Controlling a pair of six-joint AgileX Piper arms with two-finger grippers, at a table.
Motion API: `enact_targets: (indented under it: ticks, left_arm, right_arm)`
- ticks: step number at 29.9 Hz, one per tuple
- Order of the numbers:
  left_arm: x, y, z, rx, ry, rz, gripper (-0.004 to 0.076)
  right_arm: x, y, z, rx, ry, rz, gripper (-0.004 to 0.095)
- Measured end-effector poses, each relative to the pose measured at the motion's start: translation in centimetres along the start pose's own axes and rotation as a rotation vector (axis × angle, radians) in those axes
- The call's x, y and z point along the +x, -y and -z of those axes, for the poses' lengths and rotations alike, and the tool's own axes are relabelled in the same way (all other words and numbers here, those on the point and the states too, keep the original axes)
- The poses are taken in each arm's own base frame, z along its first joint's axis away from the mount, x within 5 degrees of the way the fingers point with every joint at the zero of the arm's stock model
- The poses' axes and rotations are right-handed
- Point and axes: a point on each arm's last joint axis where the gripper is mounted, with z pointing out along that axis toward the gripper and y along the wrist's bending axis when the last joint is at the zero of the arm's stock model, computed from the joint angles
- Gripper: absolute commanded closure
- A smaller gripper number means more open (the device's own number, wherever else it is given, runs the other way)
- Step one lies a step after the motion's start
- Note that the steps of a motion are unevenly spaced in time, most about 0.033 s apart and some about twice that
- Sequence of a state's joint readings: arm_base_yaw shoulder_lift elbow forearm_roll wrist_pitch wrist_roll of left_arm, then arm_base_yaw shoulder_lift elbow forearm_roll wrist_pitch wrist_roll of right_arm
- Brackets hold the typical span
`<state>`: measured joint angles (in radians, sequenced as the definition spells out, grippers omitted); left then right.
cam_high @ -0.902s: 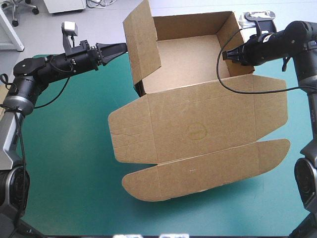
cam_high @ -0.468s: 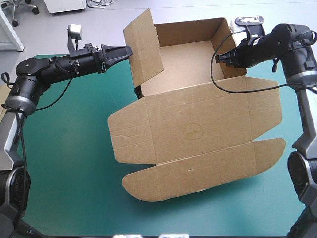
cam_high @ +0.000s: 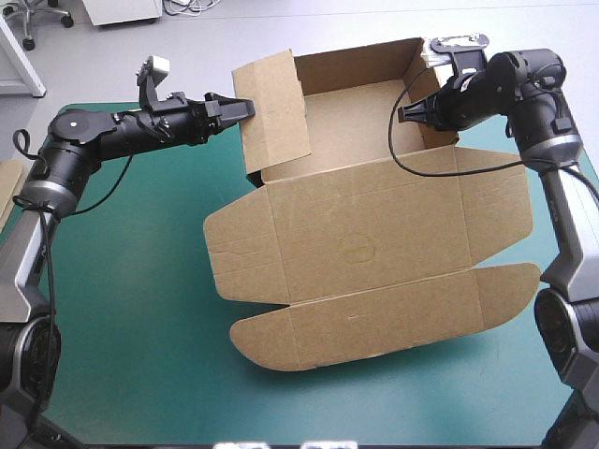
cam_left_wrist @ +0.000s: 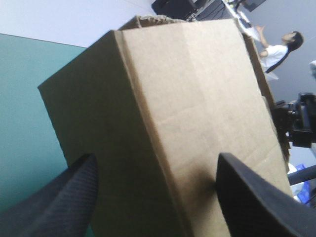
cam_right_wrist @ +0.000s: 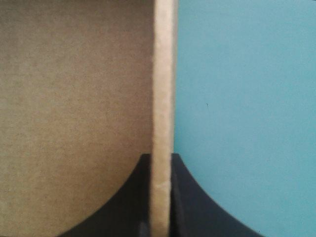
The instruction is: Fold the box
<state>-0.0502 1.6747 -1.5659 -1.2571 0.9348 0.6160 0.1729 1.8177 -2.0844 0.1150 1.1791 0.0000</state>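
Teal-green table (cam_high: 131, 309) bears the box (cam_high: 374, 243), right gripper (cam_high: 404, 114) pinching it, left gripper (cam_high: 245, 109) gaping beside.

A table (cam_high: 122, 318), covered in teal-green, is pictured from above. A piece of spare brown board (cam_high: 7, 178) is seen at its left edge, largely cut off from view.

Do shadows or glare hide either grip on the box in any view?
High view: even light, no glare; the box throws a thin shadow on the teal-green cover under its front flap. Left wrist view: a dark shadow lies on the board beside one finger of the open left gripper. Right wrist view: no glare; the right gripper pinches the wall's edge.
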Motion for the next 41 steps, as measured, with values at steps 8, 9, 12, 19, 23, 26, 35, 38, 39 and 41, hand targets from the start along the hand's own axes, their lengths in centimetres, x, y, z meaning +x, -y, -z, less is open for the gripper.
enact_targets:
  ticks: [8,9,12,19,23,26,35,38,39,41]
  left_arm:
    - [0.5,1.5,-1.6,-0.099,-0.042,-0.063,0.0247]
    - [0.5,1.7,-1.7,-0.110,-0.047,-0.068,0.0248]
    - [0.3,2.2,-1.7,-0.153,-0.062,-0.073,0.0248]
    - [0.8,2.1,-2.0,-0.327,-0.118,-0.104,0.0248]
    - [1.1,1.7,-2.0,-0.426,-0.139,-0.109,0.0248]
    - [1.2,1.3,-2.1,-0.468,-0.143,-0.101,0.0252]
    - [2.1,-1.0,-3.4,-0.555,-0.220,-0.067,0.0296]
    - [2.3,-1.5,-3.6,-0.598,-0.235,-0.069,0.0358]
    - [2.4,-1.6,-3.6,-0.615,-0.235,-0.072,0.0396]
    - [2.5,-1.6,-3.7,-0.638,-0.238,-0.082,0.0505]
  right_arm:
    - [0.1,-0.8,-0.4,0.038,-0.008,0.008,0.0905]
    - [0.1,-1.0,-0.5,0.041,-0.009,0.005,0.0904]
    - [0.2,-1.7,-0.9,0.046,-0.016,-0.004,0.0904]
    - [0.7,-3.7,-3.0,0.046,-0.057,-0.015,0.0905]
    - [1.1,-4.9,-4.5,0.047,-0.085,-0.025,0.0904]
    - [1.4,-5.8,-5.2,0.041,-0.094,-0.031,0.0905]
    - [1.6,-7.6,-5.9,0.022,-0.087,-0.029,0.0905]
    - [1.6,-7.7,-5.9,0.019,-0.082,-0.051,0.0904]
    - [1.6,-7.8,-5.9,0.017,-0.079,-0.054,0.0905]
    - [1.6,-8.0,-5.9,0.016,-0.072,-0.059,0.0905]
